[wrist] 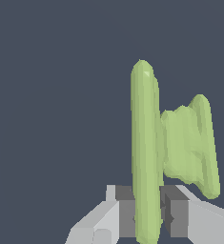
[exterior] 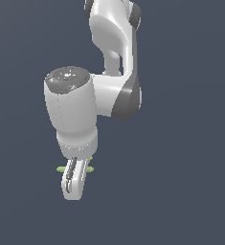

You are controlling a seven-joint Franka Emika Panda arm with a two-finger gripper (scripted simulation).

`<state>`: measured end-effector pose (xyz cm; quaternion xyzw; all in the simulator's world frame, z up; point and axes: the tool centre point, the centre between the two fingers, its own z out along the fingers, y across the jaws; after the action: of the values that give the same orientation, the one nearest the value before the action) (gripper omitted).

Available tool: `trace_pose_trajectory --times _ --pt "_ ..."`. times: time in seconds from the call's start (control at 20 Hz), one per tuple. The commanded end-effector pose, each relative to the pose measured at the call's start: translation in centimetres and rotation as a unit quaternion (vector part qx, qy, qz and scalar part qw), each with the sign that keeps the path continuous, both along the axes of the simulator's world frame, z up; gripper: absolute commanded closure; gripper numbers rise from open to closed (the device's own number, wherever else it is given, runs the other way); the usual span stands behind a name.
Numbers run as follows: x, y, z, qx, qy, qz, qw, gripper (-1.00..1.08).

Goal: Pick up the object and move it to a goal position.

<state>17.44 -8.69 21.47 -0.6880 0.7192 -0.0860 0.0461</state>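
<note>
In the wrist view the object is a light yellow-green piece with two parallel ridged bars joined by a short link. Its longer bar runs between the two grey finger pads, which press on it from both sides, so my gripper is shut on it. In the exterior view the gripper points downward below the white wrist. Only small green tips of the object stick out on either side of the fingers. I cannot tell whether the object rests on the surface or hangs above it.
Plain dark blue-grey ground fills both views. The white arm rises behind the wrist toward the top of the exterior view. No goal marker shows.
</note>
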Motion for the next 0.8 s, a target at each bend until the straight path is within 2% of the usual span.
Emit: trace_pose_trajectory --times 0.0,0.3,0.55,0.75 --pt "0.5 -0.9 2.1 0.011 -0.029 -0.031 0.999 1.08" --pt "0.8 -3.3 7.2 0.036 -0.1 -0.108 0.9884 1.08" --pt "0.1 -5.5 11.2 0.056 -0.158 -0.17 0.9711 1.08" --pt "-0.6 -6.7 13.4 0.068 -0.19 -0.204 0.9579 1.08"
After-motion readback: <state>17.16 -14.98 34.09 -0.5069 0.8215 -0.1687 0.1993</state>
